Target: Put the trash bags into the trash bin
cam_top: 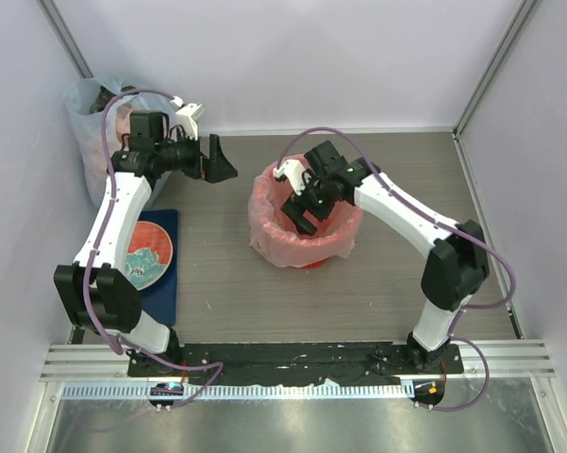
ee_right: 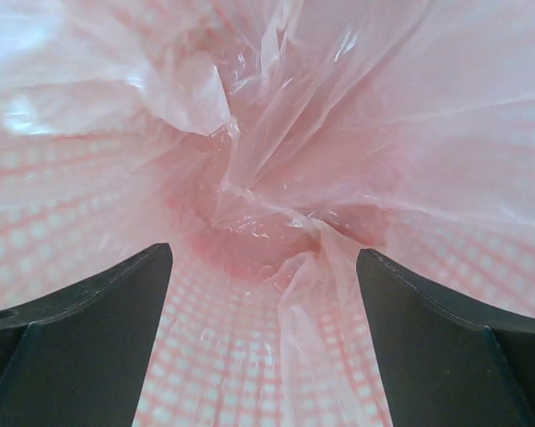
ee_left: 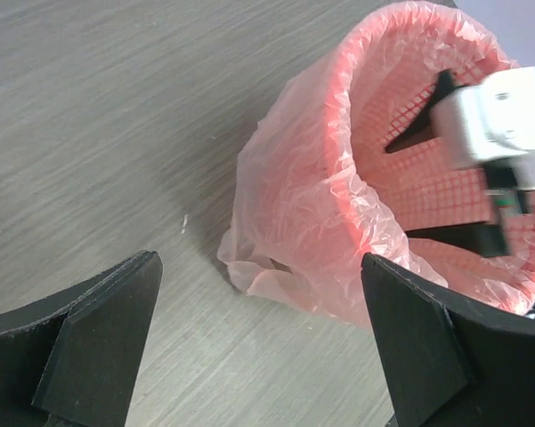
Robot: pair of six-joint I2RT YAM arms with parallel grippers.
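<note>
The pale-pink trash bag (cam_top: 269,223) lines the red mesh trash bin (cam_top: 308,260) at the table's middle, its edge folded out over the rim and hanging down the outside (ee_left: 289,222). My right gripper (cam_top: 305,209) is open and empty, reaching down inside the bin; its view shows the bag's crinkled folds (ee_right: 267,178) pressed against the lattice wall (ee_right: 214,374). My left gripper (cam_top: 219,160) is open and empty, held above the table to the bin's left, apart from it. The right gripper's white body shows in the left wrist view (ee_left: 494,120) inside the bin.
A bigger bluish-clear bag (cam_top: 99,132) with pink lumps stands in the back left corner. A round patterned plate (cam_top: 149,253) lies on a dark blue mat (cam_top: 166,283) at the left. Walls close the table on three sides.
</note>
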